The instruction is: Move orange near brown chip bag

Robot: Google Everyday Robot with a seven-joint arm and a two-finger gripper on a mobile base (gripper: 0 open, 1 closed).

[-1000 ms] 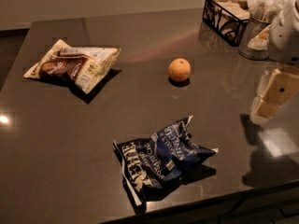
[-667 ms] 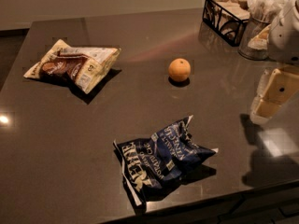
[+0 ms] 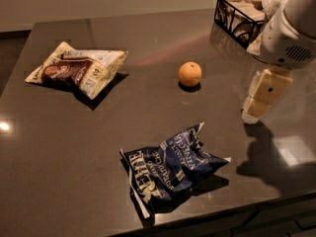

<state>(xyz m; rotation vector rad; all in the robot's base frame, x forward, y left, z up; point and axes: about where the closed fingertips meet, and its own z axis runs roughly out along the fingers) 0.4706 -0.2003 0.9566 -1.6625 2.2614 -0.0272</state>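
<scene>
Camera view: I look down on a dark, shiny table (image 3: 64,152).
Gripper: my cream, blocky gripper (image 3: 253,111) hangs over the table's right side. I can't make out whether it is spread or closed.
Arm: my white, round arm (image 3: 291,31) comes in from the top right corner.
Orange: the small round orange fruit (image 3: 190,74) sits on the table near the gripper, not touching it.
Brown chip bag: the crinkled cream-tan bag with a dark brown middle (image 3: 76,72) lies well apart from the orange.
Blue bag: a crumpled dark blue bag with white letters (image 3: 170,167) lies near the front edge.
Basket: a black wire basket (image 3: 239,14) stands at the back.
</scene>
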